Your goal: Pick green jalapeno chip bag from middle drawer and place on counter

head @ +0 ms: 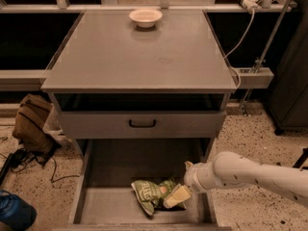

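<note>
The green jalapeno chip bag [150, 192] lies crinkled on the floor of the open middle drawer [108, 208], toward its front right. My gripper [176, 197] comes in from the right on a white arm and sits down in the drawer, right against the bag's right end. The counter [139, 52] is the flat grey top of the cabinet above.
A white bowl [145, 17] stands at the back of the counter. A shut grey drawer front with a black handle [142, 123] hangs above the open drawer. A brown bag [32, 122] and a blue object [14, 213] lie on the floor at left. Cables hang at right.
</note>
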### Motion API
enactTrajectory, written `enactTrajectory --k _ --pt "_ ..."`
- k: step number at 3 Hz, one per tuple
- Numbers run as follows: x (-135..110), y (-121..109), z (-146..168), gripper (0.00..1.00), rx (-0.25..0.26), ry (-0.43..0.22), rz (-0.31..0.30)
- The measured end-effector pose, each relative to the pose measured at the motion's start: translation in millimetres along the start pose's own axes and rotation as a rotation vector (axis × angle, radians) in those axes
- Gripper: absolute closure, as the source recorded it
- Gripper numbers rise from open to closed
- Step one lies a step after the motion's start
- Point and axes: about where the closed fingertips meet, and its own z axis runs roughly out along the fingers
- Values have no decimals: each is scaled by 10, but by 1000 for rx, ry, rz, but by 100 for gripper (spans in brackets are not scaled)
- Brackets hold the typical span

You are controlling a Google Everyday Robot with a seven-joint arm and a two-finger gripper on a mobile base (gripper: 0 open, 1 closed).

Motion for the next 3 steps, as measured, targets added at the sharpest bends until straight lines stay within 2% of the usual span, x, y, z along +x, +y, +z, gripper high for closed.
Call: enactTrajectory --k 2,3 --pt "73 -40 125 0 9 -14 18" --pt "209 -106 344 0 46 -64 43"
